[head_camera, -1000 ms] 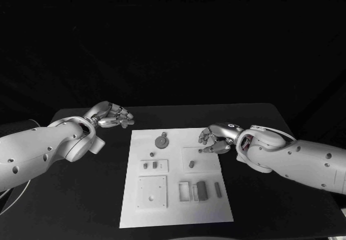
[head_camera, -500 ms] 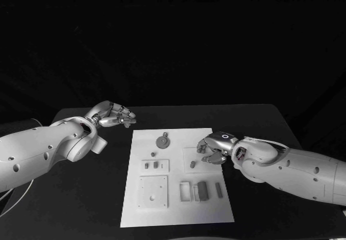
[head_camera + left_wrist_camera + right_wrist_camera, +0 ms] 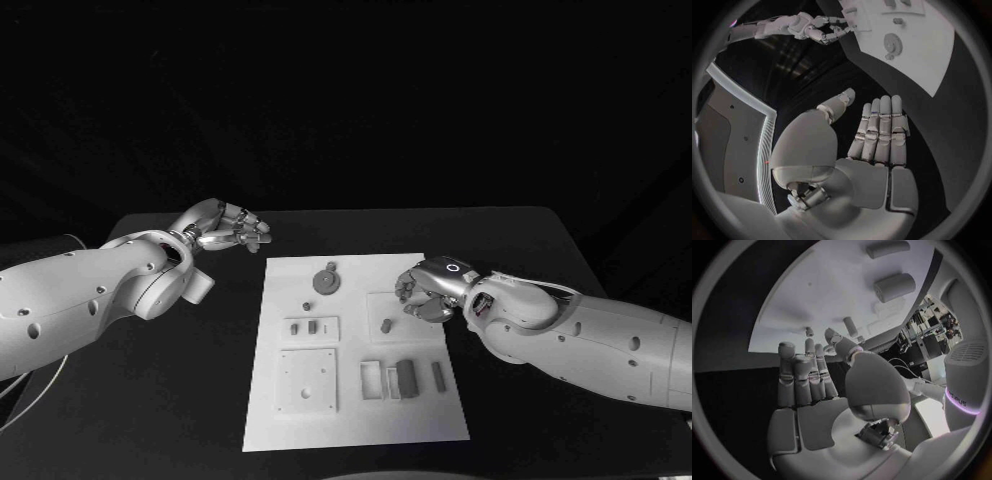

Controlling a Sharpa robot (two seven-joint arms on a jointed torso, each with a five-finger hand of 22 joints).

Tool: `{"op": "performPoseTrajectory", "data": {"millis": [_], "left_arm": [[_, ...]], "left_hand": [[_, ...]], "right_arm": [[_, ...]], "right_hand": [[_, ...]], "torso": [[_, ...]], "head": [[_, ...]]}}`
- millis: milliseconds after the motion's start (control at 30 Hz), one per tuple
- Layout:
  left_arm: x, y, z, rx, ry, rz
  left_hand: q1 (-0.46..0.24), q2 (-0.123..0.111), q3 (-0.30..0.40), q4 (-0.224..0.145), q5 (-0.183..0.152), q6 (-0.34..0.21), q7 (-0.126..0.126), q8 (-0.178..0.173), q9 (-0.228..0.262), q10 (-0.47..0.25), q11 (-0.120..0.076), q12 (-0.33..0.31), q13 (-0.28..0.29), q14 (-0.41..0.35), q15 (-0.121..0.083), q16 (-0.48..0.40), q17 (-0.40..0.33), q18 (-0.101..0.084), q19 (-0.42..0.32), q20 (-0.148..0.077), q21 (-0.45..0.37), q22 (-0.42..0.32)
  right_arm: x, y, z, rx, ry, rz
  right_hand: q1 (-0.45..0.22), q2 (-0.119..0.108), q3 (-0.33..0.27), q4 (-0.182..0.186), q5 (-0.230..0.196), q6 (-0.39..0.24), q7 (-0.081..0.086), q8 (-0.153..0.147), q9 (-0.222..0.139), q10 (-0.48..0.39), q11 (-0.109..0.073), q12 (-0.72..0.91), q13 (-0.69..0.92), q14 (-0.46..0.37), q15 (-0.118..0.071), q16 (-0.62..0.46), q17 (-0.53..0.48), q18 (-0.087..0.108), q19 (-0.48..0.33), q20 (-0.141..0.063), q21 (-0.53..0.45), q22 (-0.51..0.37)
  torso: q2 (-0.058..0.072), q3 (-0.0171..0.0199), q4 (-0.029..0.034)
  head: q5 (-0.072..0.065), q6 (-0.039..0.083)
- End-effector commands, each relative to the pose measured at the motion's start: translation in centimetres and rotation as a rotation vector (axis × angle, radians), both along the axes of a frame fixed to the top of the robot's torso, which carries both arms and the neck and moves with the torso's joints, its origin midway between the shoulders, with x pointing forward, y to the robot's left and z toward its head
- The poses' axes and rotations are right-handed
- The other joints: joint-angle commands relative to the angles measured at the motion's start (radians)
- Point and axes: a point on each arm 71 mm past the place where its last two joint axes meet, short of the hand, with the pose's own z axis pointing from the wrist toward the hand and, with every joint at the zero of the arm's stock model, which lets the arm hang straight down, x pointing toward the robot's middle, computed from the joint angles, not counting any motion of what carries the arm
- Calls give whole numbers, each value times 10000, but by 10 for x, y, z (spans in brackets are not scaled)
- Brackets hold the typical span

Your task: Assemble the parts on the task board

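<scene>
The right hand [image 3: 427, 290] hovers over the right edge of the task board [image 3: 353, 420], fingers partly curled and, as far as the views show, holding nothing. Just beside it stands a small peg [image 3: 385, 325]. The step looks like reaching for that part; next comes a careful pinch. The left hand [image 3: 224, 228] hangs empty off the board's far left corner.

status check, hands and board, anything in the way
Left hand open, off the task board. Right hand partly open, over the board's right edge, holding nothing. Parts untouched; nothing in the way.
</scene>
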Motion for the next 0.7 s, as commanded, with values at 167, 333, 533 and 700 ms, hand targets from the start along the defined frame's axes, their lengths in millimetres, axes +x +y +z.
{"op": "performPoseTrajectory", "data": {"millis": [167,333,533,700], "left_arm": [[1,1,0,-105,72,10],[1,0,0,-108,119,-30],[2,-2,-1,-100,145,-31],[3,-3,-1,-90,156,-20]], "left_hand": [[15,102,-93,4,24,-83,-24,46,9,-81,5,7,-21,80,19,-80,31,-54,84,-4,-54,-21],[16,99,-101,10,24,-97,-19,42,7,-95,11,3,-30,87,19,-104,47,-54,91,-4,-67,-29],[23,95,-116,27,25,-148,2,23,-3,-167,40,-17,-64,89,26,-182,93,-60,93,1,-113,-53],[32,89,-128,45,24,-171,11,21,-5,-251,74,-29,-100,61,47,-269,134,-73,64,16,-170,-75]], "right_arm": [[6,-1,-3,-376,-62,-290],[9,2,-7,-530,115,-286],[13,4,-10,-663,231,-340],[14,6,-11,-658,246,-320]], "right_hand": [[-27,-64,-46,55,46,-38,37,-20,-11,-23,133,-160,-17,-30,-25,-57,8,641,37,-3,-22,8],[-51,-49,-12,60,48,-110,68,-70,-38,-121,192,-311,-60,-44,33,-70,17,641,23,1,-47,12],[-59,26,15,62,49,-153,90,-100,-55,-144,219,-391,-85,-62,60,-75,25,641,5,9,-62,19],[-82,155,24,61,46,-115,77,-82,-52,-83,216,-414,-83,-71,60,-63,41,641,-9,18,-62,37]], "torso": [[-2,6,2],[-2,3,-2],[0,5,15],[0,-1,-1]], "head": [[30,-12],[31,-16],[30,-26],[68,-39]]}}
